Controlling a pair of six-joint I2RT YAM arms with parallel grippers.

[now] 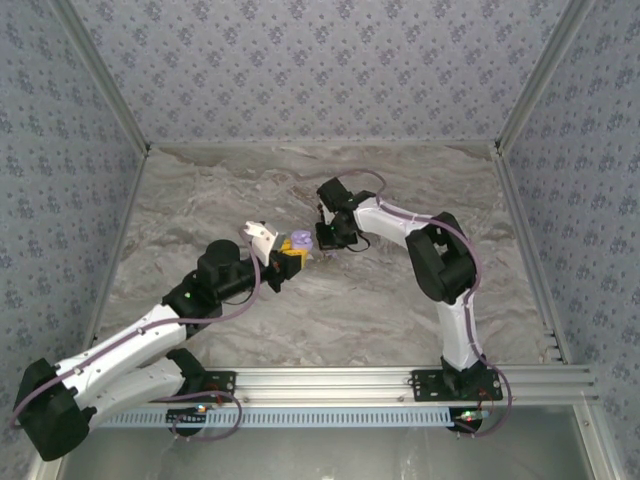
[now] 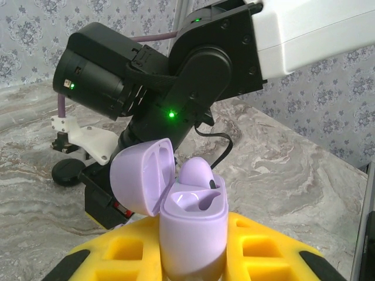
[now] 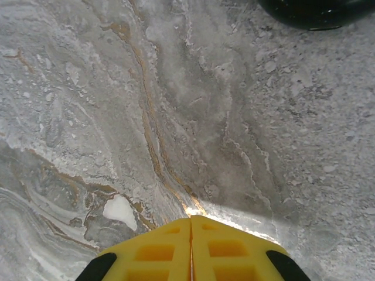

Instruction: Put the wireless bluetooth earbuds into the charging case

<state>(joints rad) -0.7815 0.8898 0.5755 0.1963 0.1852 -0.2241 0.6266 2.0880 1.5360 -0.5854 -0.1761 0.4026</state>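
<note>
The lilac charging case point(image 2: 192, 234) stands upright between the yellow fingers of my left gripper point(image 2: 190, 240), which is shut on it. Its lid point(image 2: 137, 178) hangs open to the left. One lilac earbud point(image 2: 196, 171) sits in the far slot; the near slot point(image 2: 193, 202) is empty. From above, the case point(image 1: 299, 240) is at the table's middle, held by the left gripper point(image 1: 289, 254). My right gripper point(image 1: 323, 240) hovers just right of it. Its yellow fingers point(image 3: 170, 246) are pressed together, shut on nothing, above the bare marble.
The right arm's black wrist point(image 2: 193, 76) looms close behind the case. A black round disc point(image 2: 67, 172) lies on the marble table point(image 3: 234, 117) behind and left of the case. A dark rounded shape point(image 3: 316, 10) sits at the top edge of the right wrist view.
</note>
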